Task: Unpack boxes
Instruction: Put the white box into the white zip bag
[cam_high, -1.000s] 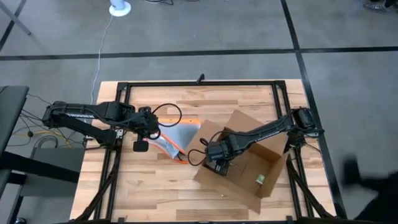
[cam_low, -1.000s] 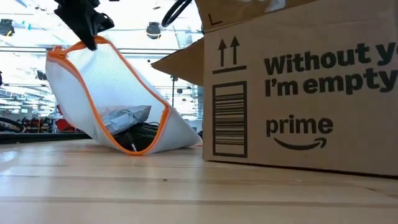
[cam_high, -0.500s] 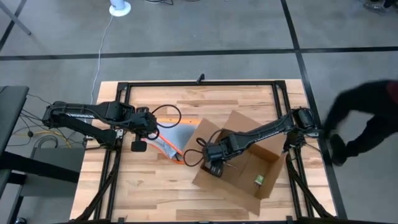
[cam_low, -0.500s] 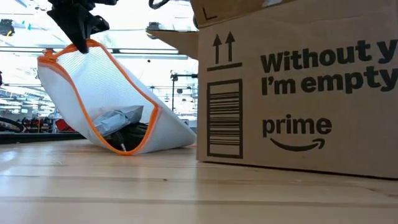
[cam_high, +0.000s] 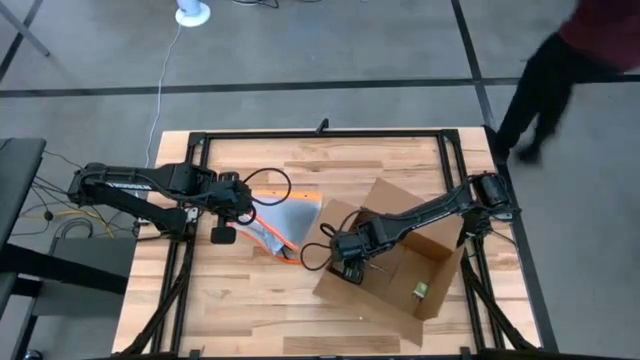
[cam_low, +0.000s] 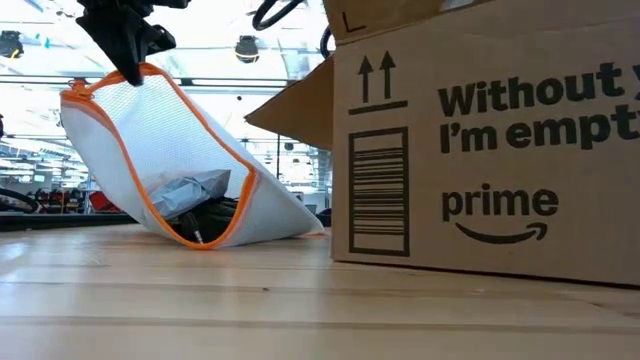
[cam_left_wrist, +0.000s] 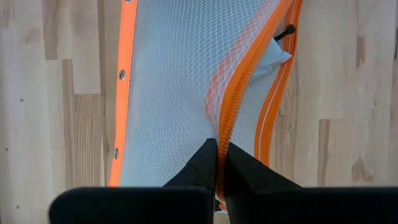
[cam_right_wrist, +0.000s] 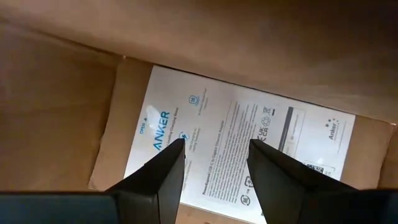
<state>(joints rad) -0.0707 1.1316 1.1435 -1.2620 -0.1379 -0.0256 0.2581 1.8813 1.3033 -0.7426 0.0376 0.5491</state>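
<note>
Right gripper (cam_right_wrist: 214, 171), fingers spread, hangs inside the cardboard box (cam_high: 400, 255) directly over a flat white packet (cam_right_wrist: 242, 146), while left gripper (cam_left_wrist: 219, 165) pinches the pouch (cam_left_wrist: 186, 81).

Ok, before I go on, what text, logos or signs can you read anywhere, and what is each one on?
"Without y / I'm empt", cut off at the edge: side of the cardboard box.
"prime" above a curved arrow: same side.
Two up arrows and a barcode: same side; no digits legible.
"ANKER": white flat package inside the box, below the open right gripper.
The package's fine print: too small to read.
</note>
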